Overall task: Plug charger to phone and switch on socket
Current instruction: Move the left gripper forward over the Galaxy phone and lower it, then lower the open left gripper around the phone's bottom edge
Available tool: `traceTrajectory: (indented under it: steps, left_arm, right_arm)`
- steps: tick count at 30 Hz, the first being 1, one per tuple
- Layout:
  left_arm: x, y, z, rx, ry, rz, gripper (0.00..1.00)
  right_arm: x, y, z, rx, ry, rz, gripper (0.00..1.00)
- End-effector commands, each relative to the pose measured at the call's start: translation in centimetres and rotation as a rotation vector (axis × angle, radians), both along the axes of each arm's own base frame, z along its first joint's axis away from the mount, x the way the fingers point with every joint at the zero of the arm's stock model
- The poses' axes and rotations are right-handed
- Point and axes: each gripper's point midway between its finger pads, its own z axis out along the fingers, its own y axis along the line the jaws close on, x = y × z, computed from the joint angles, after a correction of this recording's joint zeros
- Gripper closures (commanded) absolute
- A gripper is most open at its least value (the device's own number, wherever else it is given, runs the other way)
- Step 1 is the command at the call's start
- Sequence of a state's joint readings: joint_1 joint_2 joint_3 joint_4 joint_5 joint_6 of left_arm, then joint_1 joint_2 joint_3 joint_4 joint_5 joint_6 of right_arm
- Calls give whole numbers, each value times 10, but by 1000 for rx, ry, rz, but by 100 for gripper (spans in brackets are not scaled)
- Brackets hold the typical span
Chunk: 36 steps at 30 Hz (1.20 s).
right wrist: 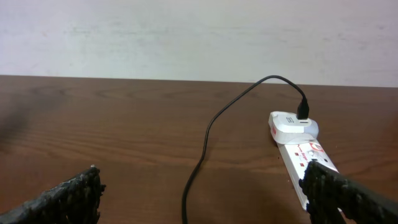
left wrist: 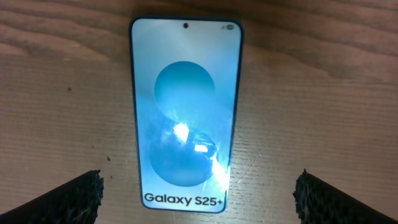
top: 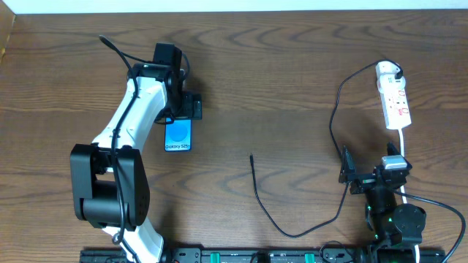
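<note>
The phone (top: 178, 136) lies flat on the table, its blue screen up with the "Galaxy S25" text toward the front. My left gripper (top: 178, 111) is open just behind it; in the left wrist view the phone (left wrist: 185, 112) lies between and beyond the spread fingertips (left wrist: 199, 196), untouched. The charger cable (top: 333, 124) runs from the white socket strip (top: 393, 95) at the far right in a loop to its plug tip (top: 251, 156) at mid-table. My right gripper (top: 369, 173) is open and empty at the front right; its view shows the cable (right wrist: 205, 140) and strip (right wrist: 298, 140) ahead.
A white cord (top: 404, 146) runs from the strip toward the front, past the right arm. A black rail (top: 241, 256) lines the table's front edge. The left arm's white link (top: 128, 124) reaches diagonally over the left half of the table.
</note>
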<state>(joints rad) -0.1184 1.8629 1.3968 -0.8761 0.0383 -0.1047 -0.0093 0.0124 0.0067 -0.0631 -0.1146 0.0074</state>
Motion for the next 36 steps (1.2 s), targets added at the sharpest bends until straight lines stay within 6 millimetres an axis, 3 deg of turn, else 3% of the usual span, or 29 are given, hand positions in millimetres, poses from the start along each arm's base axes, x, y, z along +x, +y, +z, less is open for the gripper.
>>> traceTrajectory:
  steps: [1,10,25,33,36]
  left_arm:
    - [-1,8,-8,29,10,33,2]
    - [-3,8,-24,27,-5,34,2]
    - [-5,9,-32,25,-6,36,2]
    - [-6,24,-33,-39,8,93,2]
    - [-6,20,-32,-72,10,68,2]
  right_arm:
    - [0,2,0,3,0,5,1]
    - [0,2,0,3,0,5,1]
    - [0,2,0,3,0,5,1]
    - [0,2,0,3,0,5,1]
    - [0,2,0,3,0,5,1]
